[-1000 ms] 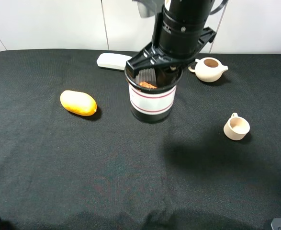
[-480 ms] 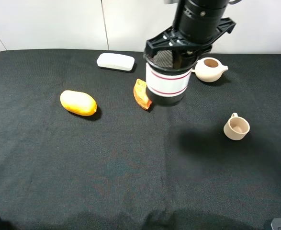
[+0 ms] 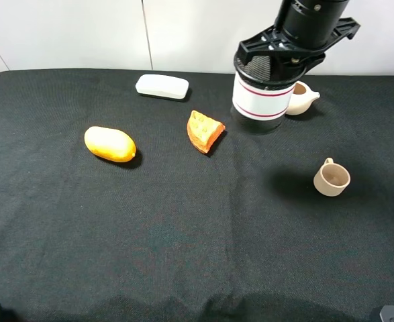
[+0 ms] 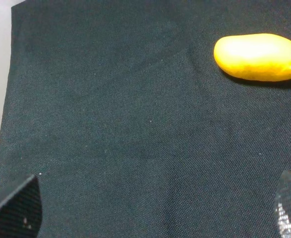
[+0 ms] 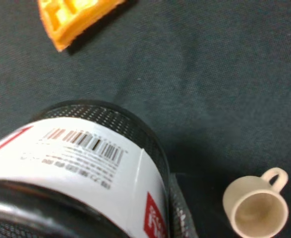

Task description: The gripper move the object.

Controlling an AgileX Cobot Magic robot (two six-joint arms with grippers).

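Hanging from your right gripper [image 3: 282, 57], the pen cup [image 3: 262, 100] is riding clear of the black cloth [image 3: 183, 235] toward the far right of the table. Its shadow is falling well apart from it, beside the beige cup [image 3: 331, 178]. The jaws are pinching the cup at its upper rim, pressed tight on the mesh wall, and the cup is hanging roughly upright. From the high camera you are seeing it overlap the cream teapot [image 3: 305, 98], which is showing only its spout side; whether the two are touching cannot be told.

Condition of the task's thing: you are looking at a black wire-mesh cylinder, open at the top, wearing a wide white band edged by thin red lines. The right wrist camera is showing a barcode, small print and a red patch on that band.

The orange wedge [image 3: 205, 131] is lying on the cloth to the cup's left, apart from it. The yellow fruit [image 3: 109, 143] and the white case [image 3: 162, 86] are lying farther left.

Your left gripper [image 4: 152, 206] is standing spread, its fingers [image 4: 14, 208] showing at opposite corners with cloth between.
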